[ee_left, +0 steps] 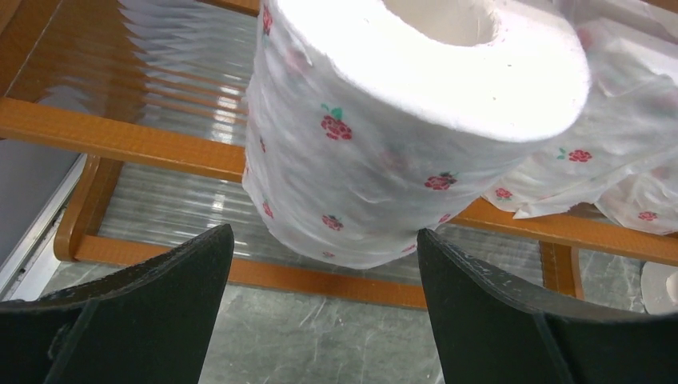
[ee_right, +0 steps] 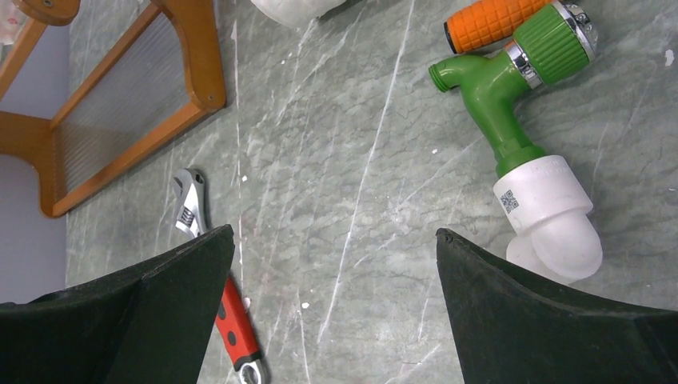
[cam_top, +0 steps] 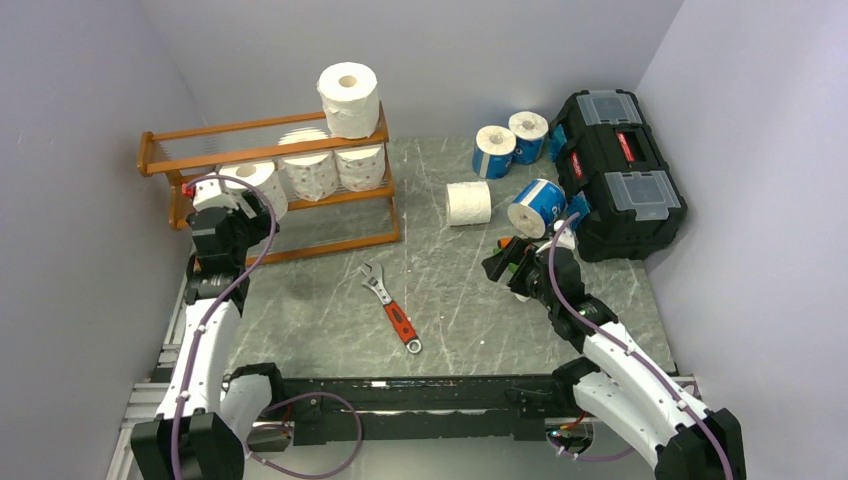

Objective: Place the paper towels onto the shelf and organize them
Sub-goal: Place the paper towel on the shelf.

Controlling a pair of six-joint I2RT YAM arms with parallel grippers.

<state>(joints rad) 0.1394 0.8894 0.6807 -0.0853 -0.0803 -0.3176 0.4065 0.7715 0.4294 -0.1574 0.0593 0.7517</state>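
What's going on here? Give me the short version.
The left gripper is open at the shelf, facing a red-printed roll on the middle tier without clamping it. Four rolls are on the shelf; three blue-wrapped rolls and a plain white roll lie on the table. The right gripper hangs open and empty over the table near a green tap fitting.
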